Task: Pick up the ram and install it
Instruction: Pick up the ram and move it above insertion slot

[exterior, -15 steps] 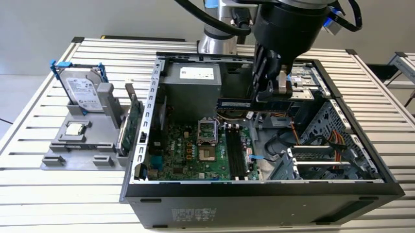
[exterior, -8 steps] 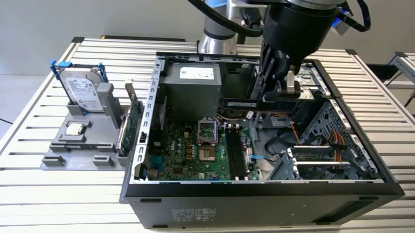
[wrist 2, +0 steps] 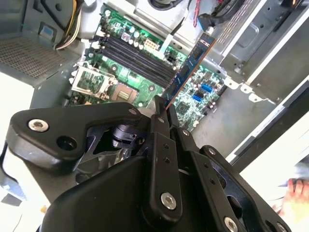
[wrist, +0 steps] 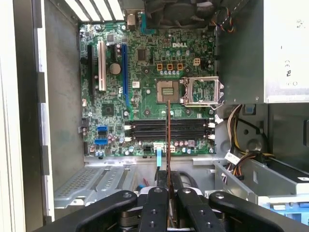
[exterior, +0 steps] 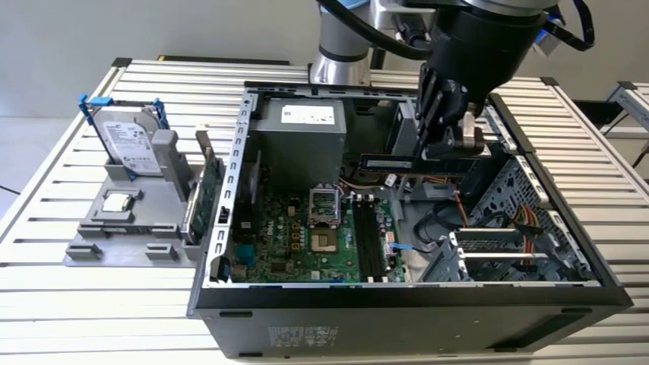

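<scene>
Where the exterior view looks into the open case (exterior: 406, 293), the gripper (exterior: 454, 146) hangs to the right of the motherboard (exterior: 304, 236), fingers closed tight on the middle of the ram (exterior: 387, 161), which juts out level, clear of the board. Second wrist view: ram (wrist 2: 189, 65) seen against the motherboard (wrist 2: 120, 77), slanting over its black memory slots (wrist 2: 135, 54). First wrist view: ram (wrist: 168, 140) edge-on, crossing the slots of the motherboard (wrist: 145, 96), gripper (wrist: 168, 198) pinching it.

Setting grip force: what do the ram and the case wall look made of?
The ram: likely rigid blue circuit board, matte, with dark chips on it, held in the gripper. The case wall: seemingly sheet metal, flat, with a dull grey finish.
</scene>
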Controlling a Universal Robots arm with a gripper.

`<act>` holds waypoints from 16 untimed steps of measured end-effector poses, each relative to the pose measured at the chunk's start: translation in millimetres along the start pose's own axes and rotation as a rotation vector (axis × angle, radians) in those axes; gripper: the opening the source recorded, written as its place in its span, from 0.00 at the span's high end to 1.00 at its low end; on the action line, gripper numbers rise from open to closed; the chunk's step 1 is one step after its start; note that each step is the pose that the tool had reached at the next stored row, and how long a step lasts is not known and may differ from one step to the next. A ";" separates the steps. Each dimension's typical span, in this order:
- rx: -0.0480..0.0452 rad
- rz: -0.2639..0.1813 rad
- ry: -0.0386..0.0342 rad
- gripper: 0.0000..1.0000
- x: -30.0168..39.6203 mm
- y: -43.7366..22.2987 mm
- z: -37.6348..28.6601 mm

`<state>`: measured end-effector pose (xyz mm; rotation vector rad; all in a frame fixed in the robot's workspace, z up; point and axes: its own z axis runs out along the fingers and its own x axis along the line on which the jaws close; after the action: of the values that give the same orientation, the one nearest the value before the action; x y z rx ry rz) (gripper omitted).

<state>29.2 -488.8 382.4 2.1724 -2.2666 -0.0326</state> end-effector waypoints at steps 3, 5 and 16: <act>0.0000 0.000 0.0000 1.00 -0.2 -4.8 -0.1; 0.0000 0.000 0.0000 1.00 -0.3 -8.0 -0.1; 0.0000 0.000 0.0000 1.00 -1.1 -25.5 -0.4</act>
<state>54.7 -488.8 382.4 2.1724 -2.2666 -0.0327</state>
